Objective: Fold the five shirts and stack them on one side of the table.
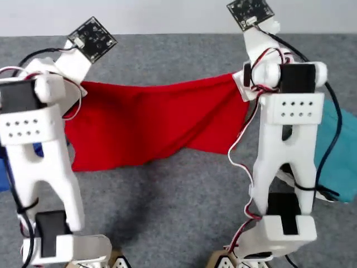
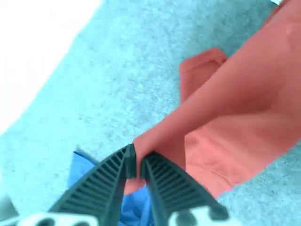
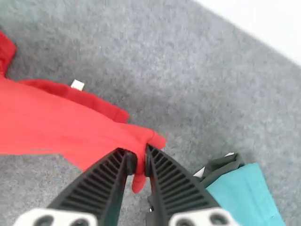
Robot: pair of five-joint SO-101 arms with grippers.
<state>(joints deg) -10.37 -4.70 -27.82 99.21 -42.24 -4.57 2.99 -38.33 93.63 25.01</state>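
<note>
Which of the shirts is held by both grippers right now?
The red shirt: the left gripper and right gripper each pinch one end. The teal shirt and blue shirt lie off to the sides, ungripped.

Your red shirt (image 1: 150,123) is soft, matt cloth, and the table (image 1: 184,212) is covered in rough grey felt-like fabric. The left gripper (image 2: 136,157) and right gripper (image 3: 139,155) have ribbed, matt black plastic fingers (image 3: 101,181); the arms (image 1: 290,117) are smooth white plastic.

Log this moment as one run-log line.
left gripper: shut on red shirt edge | right gripper: shut on red shirt's opposite end | red shirt: stretched between both arms | teal shirt: beside right arm
</note>
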